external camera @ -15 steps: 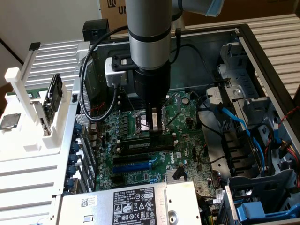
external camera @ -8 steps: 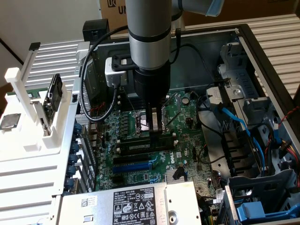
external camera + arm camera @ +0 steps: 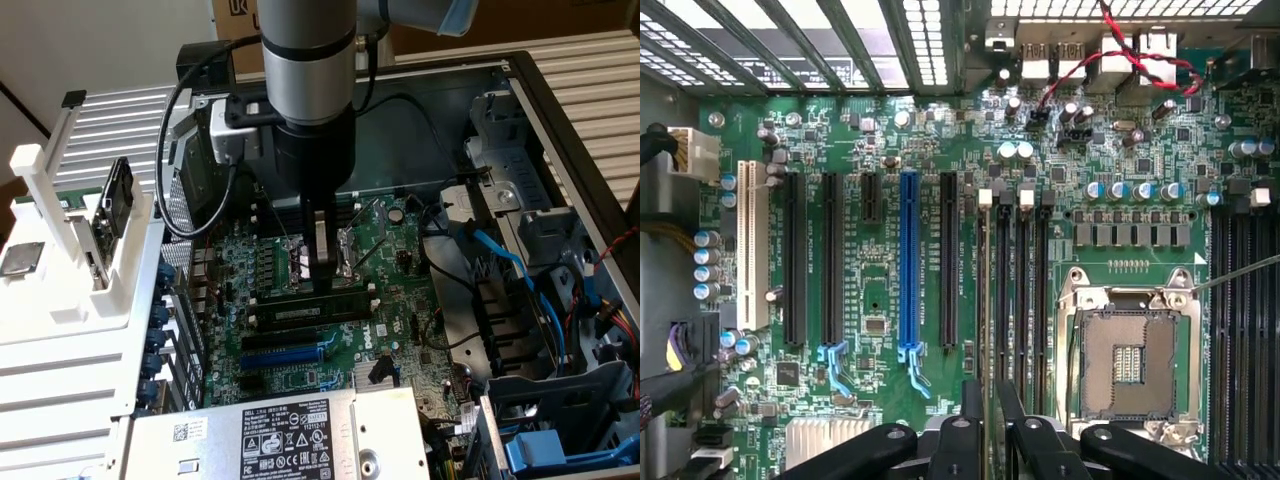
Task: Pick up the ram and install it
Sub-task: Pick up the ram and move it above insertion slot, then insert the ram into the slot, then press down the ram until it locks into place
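Observation:
The ram is a dark-green stick with black chips. It stands on edge in a memory slot of the motherboard, just in front of the CPU socket. In the wrist view the ram appears edge-on as a thin strip in the slot closest to the blue expansion slot. My gripper hangs straight down over the stick's middle. Its two black fingers stand on either side of the ram's top edge with a small gap on each side. The gripper is open and holds nothing.
Three bare black memory slots with white clips lie beside the ram, then the open CPU socket. A blue expansion slot and black slots lie on the other side. The power supply, blue cables and a white rack surround the board.

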`<control>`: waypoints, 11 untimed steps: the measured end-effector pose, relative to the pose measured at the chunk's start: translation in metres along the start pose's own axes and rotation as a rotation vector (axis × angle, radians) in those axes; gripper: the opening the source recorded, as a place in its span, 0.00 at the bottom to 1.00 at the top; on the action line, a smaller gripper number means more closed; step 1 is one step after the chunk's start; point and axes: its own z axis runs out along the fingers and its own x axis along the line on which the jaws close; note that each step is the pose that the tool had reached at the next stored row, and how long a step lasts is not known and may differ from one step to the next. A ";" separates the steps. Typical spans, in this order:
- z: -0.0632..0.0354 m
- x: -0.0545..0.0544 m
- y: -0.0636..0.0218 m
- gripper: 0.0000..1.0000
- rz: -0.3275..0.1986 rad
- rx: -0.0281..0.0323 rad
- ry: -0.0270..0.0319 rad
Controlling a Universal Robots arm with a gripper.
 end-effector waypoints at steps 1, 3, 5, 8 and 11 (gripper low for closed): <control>-0.0016 0.000 0.0004 0.20 0.000 0.0000 0.0001; -0.0019 0.000 0.0005 0.20 0.000 0.0001 0.0000; -0.0019 0.000 0.0006 0.20 0.000 0.0001 -0.0001; -0.0019 0.000 0.0006 0.20 0.000 0.0001 0.0000; -0.0020 0.000 0.0006 0.20 0.000 0.0001 0.0000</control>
